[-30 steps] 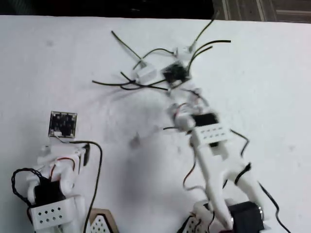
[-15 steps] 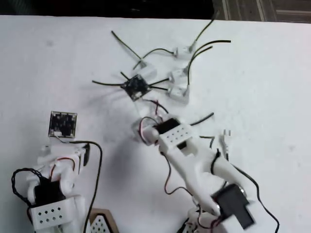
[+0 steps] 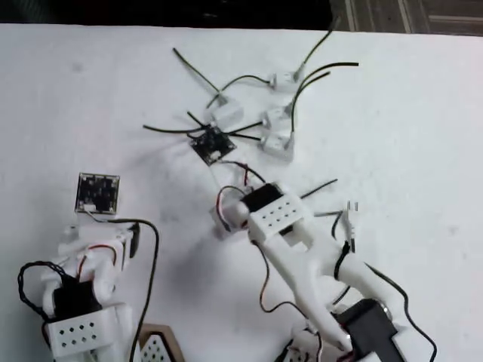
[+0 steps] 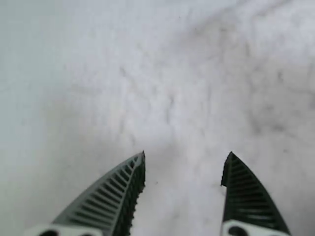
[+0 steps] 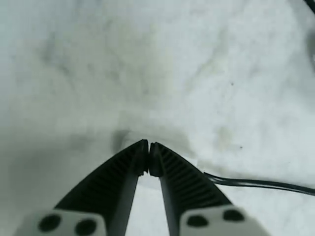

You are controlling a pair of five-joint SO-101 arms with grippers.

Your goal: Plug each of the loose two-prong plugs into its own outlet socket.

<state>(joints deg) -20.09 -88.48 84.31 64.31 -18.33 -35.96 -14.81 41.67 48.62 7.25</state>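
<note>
The left tool (image 4: 183,162) is set wide, its toothed fingers (image 4: 123,189) well apart above bare white desk (image 3: 75,98). The right tool (image 5: 148,158) is set narrow, with the fingertips meeting and nothing visible between them; a black lead (image 5: 266,185) lies on the desk just beside one finger. In the high view, the white outlet sockets lie in a cluster toward the far middle of the desk, their black leads fanning outward. One black camera board (image 3: 211,143) sits by the cluster, on the wrist of the right arm (image 3: 302,249). A second black camera board (image 3: 98,192) sits well apart, on the wrist of the left arm (image 3: 90,256).
</note>
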